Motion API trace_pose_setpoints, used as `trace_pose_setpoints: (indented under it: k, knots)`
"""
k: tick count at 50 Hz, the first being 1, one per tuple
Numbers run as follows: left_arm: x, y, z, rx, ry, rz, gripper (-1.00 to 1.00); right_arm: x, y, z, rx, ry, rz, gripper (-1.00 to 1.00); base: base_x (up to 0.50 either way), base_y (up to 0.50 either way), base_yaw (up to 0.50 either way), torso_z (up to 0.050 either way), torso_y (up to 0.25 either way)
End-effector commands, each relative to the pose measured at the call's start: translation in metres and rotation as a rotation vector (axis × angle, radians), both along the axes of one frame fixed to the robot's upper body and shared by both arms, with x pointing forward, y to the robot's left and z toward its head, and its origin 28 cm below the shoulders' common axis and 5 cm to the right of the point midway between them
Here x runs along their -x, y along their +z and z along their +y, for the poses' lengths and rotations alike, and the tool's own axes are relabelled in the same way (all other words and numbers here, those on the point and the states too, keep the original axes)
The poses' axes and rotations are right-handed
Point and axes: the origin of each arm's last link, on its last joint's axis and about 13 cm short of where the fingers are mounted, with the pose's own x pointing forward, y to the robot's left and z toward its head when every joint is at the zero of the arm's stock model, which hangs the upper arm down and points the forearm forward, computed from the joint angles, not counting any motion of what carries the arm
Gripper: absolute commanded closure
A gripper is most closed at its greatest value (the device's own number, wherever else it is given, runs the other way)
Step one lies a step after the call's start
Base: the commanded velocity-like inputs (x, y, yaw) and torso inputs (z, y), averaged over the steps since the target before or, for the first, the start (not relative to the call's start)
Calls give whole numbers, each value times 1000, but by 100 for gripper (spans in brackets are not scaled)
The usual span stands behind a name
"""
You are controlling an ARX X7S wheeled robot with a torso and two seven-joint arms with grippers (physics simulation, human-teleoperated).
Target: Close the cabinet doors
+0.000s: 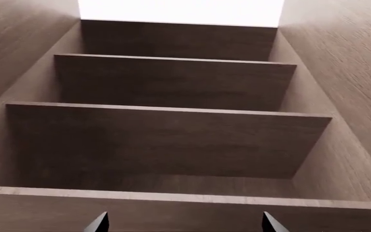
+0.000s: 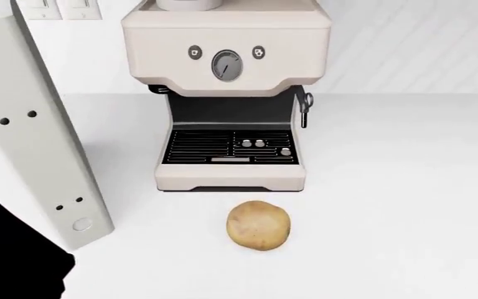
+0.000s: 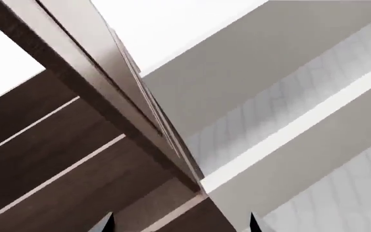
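Head view: part of the robot's own arm shows at the left of the coffee machine [image 2: 226, 93], raised over the white countertop [image 2: 405, 187] so that its off-white side faces the camera. The arm is plain and flat, tilted in the frame, and taller than the coffee machine, its top passing out of view. Along the arm sit two pairs of small dark holes, one pair high up and one lower down, with a round mark just beneath the lower pair. A dark shape, probably part of the robot, fills the corner below the arm's lower end. In front of the coffee machine, near its drip tray, lies a round tan potato [image 2: 258, 225], well apart from the arm.

Left wrist view: the camera looks into the open brown wooden cabinet interior [image 1: 172, 140], where shelves [image 1: 172, 82] run one behind another toward a bright opening. Two dark fingertips of the left gripper [image 1: 184, 223] show at the frame edge, spread wide apart with nothing between them; the pincer is released.

Right wrist view: brown wooden cabinet framing [image 3: 56, 159] meets a pale panel seen edge-on, beside a grey tiled wall [image 3: 289, 101]; whether this panel is a cabinet door cannot be told. The right gripper [image 3: 181, 223] likewise shows two dark tips held apart, grasping nothing.
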Motion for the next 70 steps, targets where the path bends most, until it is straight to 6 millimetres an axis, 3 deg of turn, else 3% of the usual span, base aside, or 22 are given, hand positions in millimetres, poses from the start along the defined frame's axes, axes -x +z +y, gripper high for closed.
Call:
trace_pose_setpoints:
  k: [1, 10, 16, 21, 28, 43, 47, 54, 58, 70]
  knots:
    - [0, -1, -1, -7, -1, 1, -100, 11, 24, -20, -190, 205, 0, -100, 0, 0, 0, 0, 0]
    - [-1, -1, -1, -9, 0, 2, -100, 15, 52, -29, -165, 215, -67, -100, 0, 0, 0, 0, 0]
    - [-2, -4, -1, -15, -1, 10, -100, 13, 92, -32, -114, 247, -106, -100, 0, 0, 0, 0, 0]
    - [-3, -4, -1, -15, -1, 15, -100, 10, 113, -32, -89, 267, -145, -100, 0, 0, 0, 0, 0]
    - [-3, -4, -1, -14, 2, 18, -100, -4, 145, -35, -67, 270, -191, -100, 0, 0, 0, 0, 0]
    - [-3, -4, -2, -13, 2, 16, -100, -21, 192, -38, -4, 249, -204, -100, 0, 0, 0, 0, 0]
    - [-3, -5, -2, -13, 1, 16, -100, -40, 206, -27, 34, 230, -158, -100, 3, 0, 3, 4, 0]
    - [-2, -4, -1, -10, -1, 14, -100, -93, 236, 1, 200, 143, -29, -100, 3, 0, 3, 6, 0]
    - [-1, -3, 0, -6, -1, 11, -100, -107, 241, 10, 240, 109, -7, -100, 3, 0, 0, 2, 0]
    - [-1, -4, 1, -4, -2, 16, -100, -126, 227, 14, 280, 72, 40, -100, 0, 0, 1, 0, 0]
